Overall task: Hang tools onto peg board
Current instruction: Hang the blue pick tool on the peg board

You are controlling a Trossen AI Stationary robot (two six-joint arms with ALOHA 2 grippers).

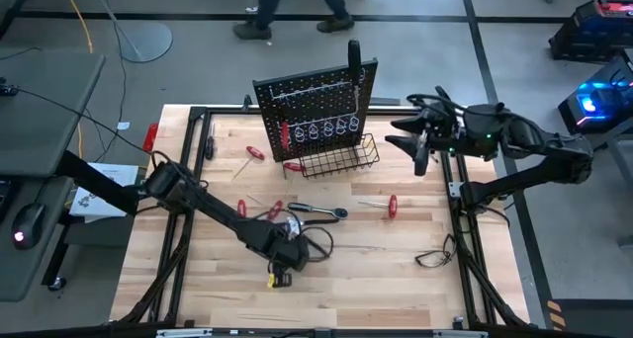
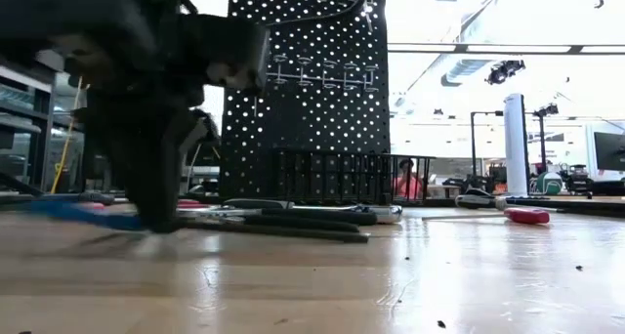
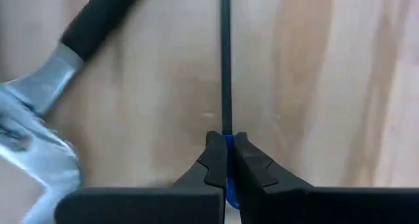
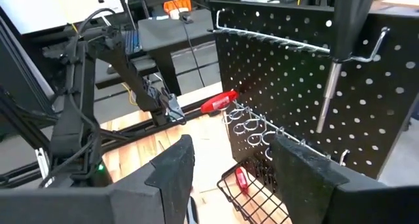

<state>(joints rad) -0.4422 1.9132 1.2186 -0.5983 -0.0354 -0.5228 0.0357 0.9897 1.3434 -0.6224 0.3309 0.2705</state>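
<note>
Step in hand: the pick-up. I have the left gripper down on the table, well in front of the peg board, its fingers pinched onto the blue handle of a T-shaped hex key; the thin dark shaft runs straight ahead of them. A black-handled silver tool lies just beside it.

Next move, as I judge it: lift clear without snagging that neighbour, then carry the key to a board hook.

The left arm reaches low and long from the peg board's left. The right gripper hovers beside the board's right edge, fingers spread, empty.
</note>
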